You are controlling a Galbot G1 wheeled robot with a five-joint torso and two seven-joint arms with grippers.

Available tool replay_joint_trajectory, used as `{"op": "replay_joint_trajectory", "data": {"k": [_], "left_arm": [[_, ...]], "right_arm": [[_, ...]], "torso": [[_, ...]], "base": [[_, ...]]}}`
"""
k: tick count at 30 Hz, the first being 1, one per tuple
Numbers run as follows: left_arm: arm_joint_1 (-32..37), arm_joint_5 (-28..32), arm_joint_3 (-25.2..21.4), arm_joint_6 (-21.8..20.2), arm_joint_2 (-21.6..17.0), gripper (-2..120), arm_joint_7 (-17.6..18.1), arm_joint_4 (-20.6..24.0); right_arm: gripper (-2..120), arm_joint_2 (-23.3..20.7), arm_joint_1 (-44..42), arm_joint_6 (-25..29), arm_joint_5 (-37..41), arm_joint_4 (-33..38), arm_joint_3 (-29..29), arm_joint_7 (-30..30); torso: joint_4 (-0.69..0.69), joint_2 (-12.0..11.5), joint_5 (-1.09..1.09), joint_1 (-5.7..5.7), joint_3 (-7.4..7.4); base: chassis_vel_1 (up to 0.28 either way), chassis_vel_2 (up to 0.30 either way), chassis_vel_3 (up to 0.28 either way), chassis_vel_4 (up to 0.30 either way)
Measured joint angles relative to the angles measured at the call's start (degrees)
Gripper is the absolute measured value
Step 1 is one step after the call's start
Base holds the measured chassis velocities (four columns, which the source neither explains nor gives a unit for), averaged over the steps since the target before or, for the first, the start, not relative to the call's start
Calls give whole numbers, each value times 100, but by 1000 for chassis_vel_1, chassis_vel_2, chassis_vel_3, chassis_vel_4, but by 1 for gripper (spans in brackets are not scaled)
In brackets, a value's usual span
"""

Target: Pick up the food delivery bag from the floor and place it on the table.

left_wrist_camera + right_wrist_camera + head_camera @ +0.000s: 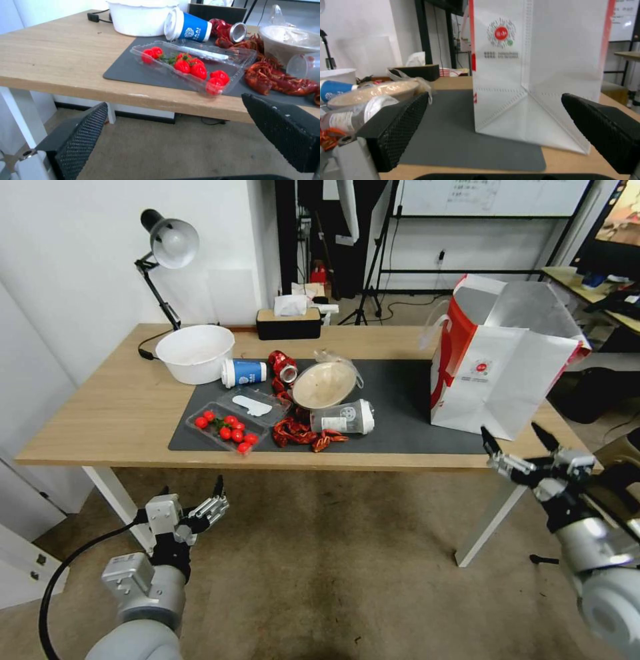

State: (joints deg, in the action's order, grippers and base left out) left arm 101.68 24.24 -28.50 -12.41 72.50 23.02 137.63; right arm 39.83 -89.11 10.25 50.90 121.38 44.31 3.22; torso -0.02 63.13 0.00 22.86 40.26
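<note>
The food delivery bag [497, 373] stands upright on the right end of the table [100, 413], partly on the dark grey mat [400, 400]. It is white with a red side panel, foil lining and a round red logo. In the right wrist view the bag [533, 70] rises just beyond my open right gripper [495, 125]. My right gripper [520, 443] hangs at the table's front edge, just in front of the bag, with nothing in it. Lower left, my left gripper [192, 495] is open over the floor [333, 553], below the table edge.
The mat holds a clear tray of red fruit [227, 428], a blue cup on its side [244, 372], a can [283, 367], a covered bowl [325, 383], a plastic cup [343, 417] and red scraps. A white bowl [195, 352], desk lamp [167, 253] and tissue box [289, 320] stand behind.
</note>
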Motion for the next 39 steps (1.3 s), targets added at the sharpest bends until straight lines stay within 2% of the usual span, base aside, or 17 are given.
{"op": "replay_joint_trajectory", "data": {"k": [3, 9, 11, 18, 27, 39], "left_arm": [[-13, -2, 18, 25, 4, 100, -30, -62], [-38, -27, 48, 37, 4, 100, -58, -141], [-62, -30, 61, 48, 5, 100, -74, -200], [-95, -30, 88, 114, 3, 100, -89, -326], [-145, -19, 115, 190, -8, 100, -90, -514], [-179, -25, 93, 273, -36, 100, -90, -619]], "right_arm": [[100, 350, -477, 162, -341, 34, 19, -28], [100, 699, -927, 310, -631, -21, -15, -103], [100, 1060, -1171, 409, -843, -90, -97, -144], [100, 1390, -1199, 459, -993, -326, -276, -207], [100, 1489, -983, 474, -1019, -676, -548, -261], [100, 1500, -912, 415, -850, -735, -679, -425]], "torso": [[-1, 0, 2, 0, 0], [-1, 0, -1, 0, 0], [0, 0, -1, 0, 0], [0, 0, -1, 0, 1], [0, -1, -1, 0, 1], [0, -1, 0, 0, 1]], "base": [[0, 0, 0, 0], [0, 0, 0, 0], [0, 0, 0, 0], [0, 0, 0, 0], [0, 0, 0, 0], [0, 0, 0, 0]]}}
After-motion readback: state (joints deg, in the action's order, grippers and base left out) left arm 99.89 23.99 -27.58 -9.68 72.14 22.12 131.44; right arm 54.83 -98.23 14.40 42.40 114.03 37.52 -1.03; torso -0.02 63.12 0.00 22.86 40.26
